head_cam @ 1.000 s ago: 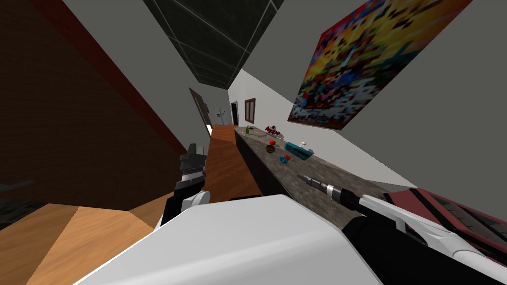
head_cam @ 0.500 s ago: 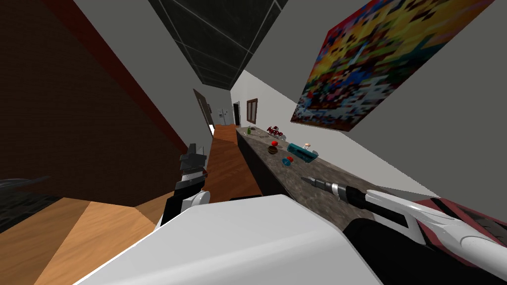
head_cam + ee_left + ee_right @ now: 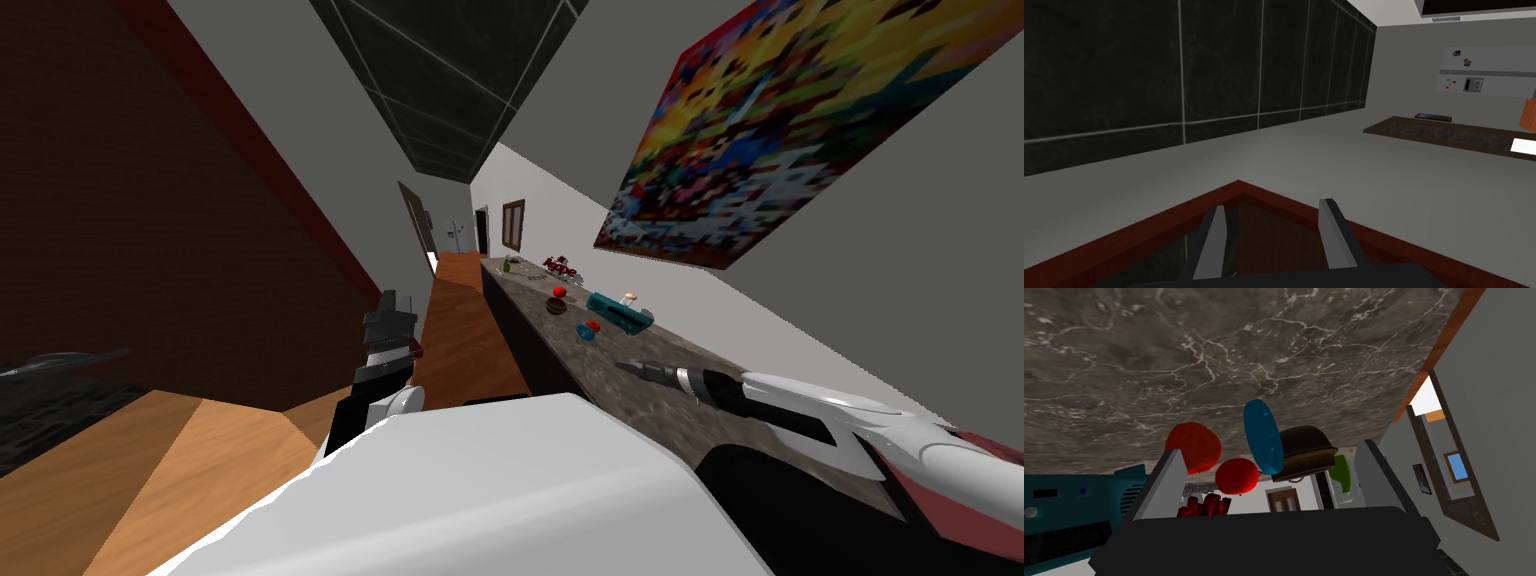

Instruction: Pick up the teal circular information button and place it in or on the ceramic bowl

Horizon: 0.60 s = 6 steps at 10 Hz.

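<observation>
The teal round button lies on the dark marbled counter, beside a small red thing. Just beyond stands a dark brown bowl, with a red ball behind it. My right gripper hovers over the counter a short way before the button. In the right wrist view the button shows straight ahead of the open right gripper, with the bowl behind it. My left gripper is open and holds nothing; its arm hangs off the counter, over the floor.
A teal box lies by the wall near the button, with a mushroom-like thing behind it. A green bottle and red items stand farther along. A dark red appliance sits under my right forearm.
My head view has shifted slightly. The right forearm has risen a little and covers more of the dark red appliance. The left arm has not moved.
</observation>
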{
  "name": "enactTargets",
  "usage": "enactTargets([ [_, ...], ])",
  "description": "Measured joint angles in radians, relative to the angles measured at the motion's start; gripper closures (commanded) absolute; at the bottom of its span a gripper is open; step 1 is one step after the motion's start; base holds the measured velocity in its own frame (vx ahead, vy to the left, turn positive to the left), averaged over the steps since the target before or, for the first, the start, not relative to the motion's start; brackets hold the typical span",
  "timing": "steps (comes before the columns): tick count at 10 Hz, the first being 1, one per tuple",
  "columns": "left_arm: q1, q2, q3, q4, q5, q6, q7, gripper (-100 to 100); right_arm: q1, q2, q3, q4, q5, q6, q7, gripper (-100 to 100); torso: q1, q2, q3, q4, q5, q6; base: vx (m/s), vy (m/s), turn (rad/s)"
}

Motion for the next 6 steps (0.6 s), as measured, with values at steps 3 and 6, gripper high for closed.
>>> enactTargets([
  [3,0.0,0.0,0.0,0.0,0.0,0.0,0.0,0,0.043,-0.073,-0.014,0.032,0.006,-0.011,-0.005,-100,0.0,0.0,0.0,0.0,0.0,0.0,0.051,0.022,0.06],
  [6,0.0,0.0,0.0,0.0,0.0,0.0,0.0,0,0.076,-0.152,-0.013,0.08,0.012,-0.029,-0.01,-100,0.0,0.0,0.0,0.0,0.0,0.0,0.073,0.02,0.069],
])
